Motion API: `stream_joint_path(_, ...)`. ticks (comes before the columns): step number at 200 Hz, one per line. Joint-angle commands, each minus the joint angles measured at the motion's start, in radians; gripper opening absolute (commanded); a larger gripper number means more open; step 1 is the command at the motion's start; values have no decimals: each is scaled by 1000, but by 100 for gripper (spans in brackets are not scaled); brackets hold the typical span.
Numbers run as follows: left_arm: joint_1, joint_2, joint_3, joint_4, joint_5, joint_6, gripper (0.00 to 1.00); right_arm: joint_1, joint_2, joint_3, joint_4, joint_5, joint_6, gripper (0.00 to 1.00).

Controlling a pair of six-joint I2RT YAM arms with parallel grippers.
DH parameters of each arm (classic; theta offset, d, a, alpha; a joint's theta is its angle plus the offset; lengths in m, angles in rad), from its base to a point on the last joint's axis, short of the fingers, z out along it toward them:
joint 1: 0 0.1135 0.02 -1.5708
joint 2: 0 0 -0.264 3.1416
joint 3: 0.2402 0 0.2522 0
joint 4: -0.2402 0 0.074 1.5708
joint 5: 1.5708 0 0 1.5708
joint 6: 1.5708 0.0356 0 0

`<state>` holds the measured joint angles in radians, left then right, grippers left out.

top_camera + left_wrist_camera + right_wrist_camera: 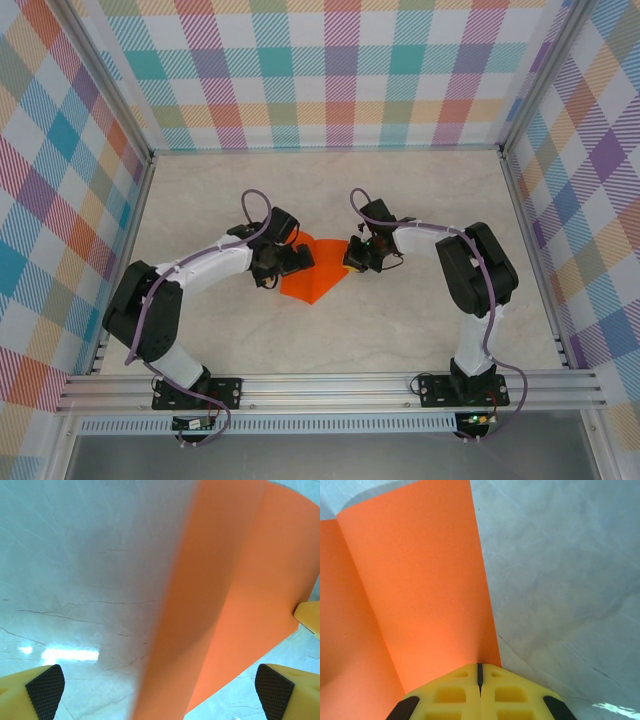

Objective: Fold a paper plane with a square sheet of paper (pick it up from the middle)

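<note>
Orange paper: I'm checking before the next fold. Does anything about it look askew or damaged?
No tear or crumple shows. The orange paper does not lie flat: it is creased, with one flap raised opposite where the right gripper is shut on its edge. The left gripper is open.

Top external: high above and behind the arm bases [200, 385], facing down; far enough to take in the whole table [420, 330] and the checked walls [320, 70].
Left wrist: just over the tabletop and very near, looking out between the spread fingers of the left gripper [160, 690] at the sheet of paper [235, 595].
Right wrist: equally near, looking over the closed right gripper [480, 677] along the sheet.
Shared: all three see the sheet and the table beside it.
</note>
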<state>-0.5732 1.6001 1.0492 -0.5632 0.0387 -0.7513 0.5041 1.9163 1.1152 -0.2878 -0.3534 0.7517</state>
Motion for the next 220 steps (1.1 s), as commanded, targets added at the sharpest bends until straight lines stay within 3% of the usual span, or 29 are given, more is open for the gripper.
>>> stream_joint_path(1, 24, -5, -11, -9, 4, -6, 100, 1, 35, -4, -36, 21, -9, 0)
stream_joint_path(20, 25, 0, -25, 60, 97, 13, 100, 0, 33, -3, -35, 16, -8, 0)
stream_joint_path(59, 26, -27, -70, 320, 391, 51, 100, 1, 6, 13, -36, -18, -9, 0)
stream_joint_path(86, 26, -43, -86, 423, 487, 44, 100, 0, -54, 22, -28, -50, -13, 1)
stream_joint_path(114, 30, -62, -79, 444, 490, 40, 100, -1, -151, -26, 12, -82, 2, 13)
stream_joint_path(184, 91, -126, -155, 497, 394, -15, 100, 5, -411, -391, 436, -239, 309, 65)
stream_joint_path(220, 107, -129, -180, 502, 361, -37, 99, 77, -489, -408, 396, -196, 299, 76)
